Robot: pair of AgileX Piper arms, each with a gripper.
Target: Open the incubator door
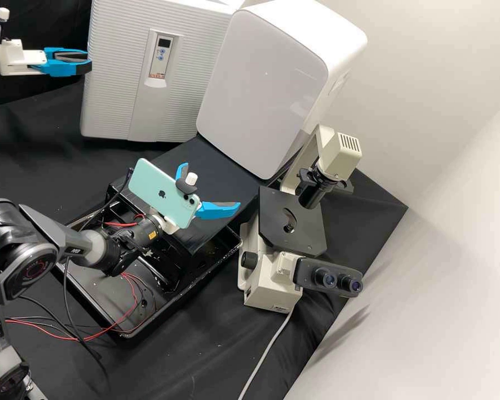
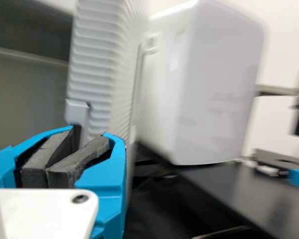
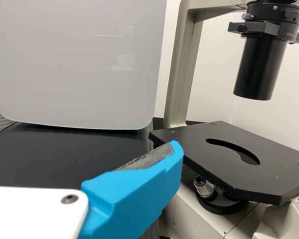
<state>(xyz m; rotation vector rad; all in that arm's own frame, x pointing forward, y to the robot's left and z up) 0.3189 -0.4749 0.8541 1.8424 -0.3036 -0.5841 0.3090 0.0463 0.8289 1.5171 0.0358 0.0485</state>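
Left gripper (image 1: 89, 60) at the edge of the ribbed incubator (image 1: 114, 83)

High view: Ribbed incubator stands at the back of the bench, control panel (image 1: 161, 55) on its front; white cabinet (image 1: 255, 83) just beside it. Left gripper at the incubator's edge on the side away from the cabinet, fingers together; contact cannot be told. Right gripper (image 1: 211, 184) in mid-bench, between incubator and microscope (image 1: 266, 286), fingers spread apart, nothing between them. Phone (image 1: 153, 191) mounted on the right arm. Black tray (image 1: 89, 300) beneath that arm.

Left wrist view: Left gripper's dark pads lie side by side, nothing seen held. A small pale tab (image 2: 77, 112) on the edge of the ribbed front is close to the fingertips; touching or not, cannot tell. White cabinet beyond.

Right wrist view: One blue finger (image 3: 132, 196) near the dark microscope stage (image 3: 239, 159). White cabinet's glossy front farther back.
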